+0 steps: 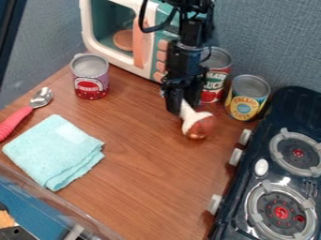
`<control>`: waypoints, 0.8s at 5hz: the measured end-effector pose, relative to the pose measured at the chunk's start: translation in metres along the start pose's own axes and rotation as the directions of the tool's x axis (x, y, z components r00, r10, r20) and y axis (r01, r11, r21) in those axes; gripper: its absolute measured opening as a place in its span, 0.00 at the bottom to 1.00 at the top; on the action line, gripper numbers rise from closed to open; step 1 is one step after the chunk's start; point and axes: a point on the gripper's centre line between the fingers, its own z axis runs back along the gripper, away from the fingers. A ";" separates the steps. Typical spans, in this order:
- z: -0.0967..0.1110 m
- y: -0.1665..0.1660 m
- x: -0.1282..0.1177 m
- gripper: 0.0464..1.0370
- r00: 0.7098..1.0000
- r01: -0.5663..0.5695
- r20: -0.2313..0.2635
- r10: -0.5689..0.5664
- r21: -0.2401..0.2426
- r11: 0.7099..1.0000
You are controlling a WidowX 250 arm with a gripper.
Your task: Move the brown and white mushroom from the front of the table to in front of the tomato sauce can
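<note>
The black gripper (183,102) hangs down right of the middle, in front of the toy microwave. Its fingers are shut on the white stem of a toy mushroom (197,124), whose rounded reddish-brown end points down and slightly right. Whether that end touches the wooden surface, I cannot tell. Just behind and right of the gripper stands a red and white can (216,80), partly hidden by the arm. A yellow and blue can (246,99) is beside it, to the right of the mushroom.
The toy microwave (113,28) is at the back. A dark red can (90,79) stands at its left. A folded light-blue cloth (53,152) and a pink-handled spoon (19,119) lie on the left. A dark toy stove (251,187) fills the right side of the wooden table (150,187).
</note>
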 end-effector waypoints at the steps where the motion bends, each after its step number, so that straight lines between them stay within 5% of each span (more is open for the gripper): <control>1: 0.012 0.001 -0.008 0.98 0.999 0.037 0.026 -0.037 -0.027 0.999; 2: 0.021 0.005 -0.013 0.97 0.997 0.060 0.052 -0.058 -0.046 0.997; 4: 0.083 0.028 -0.033 0.97 0.972 0.164 0.195 -0.133 -0.150 0.975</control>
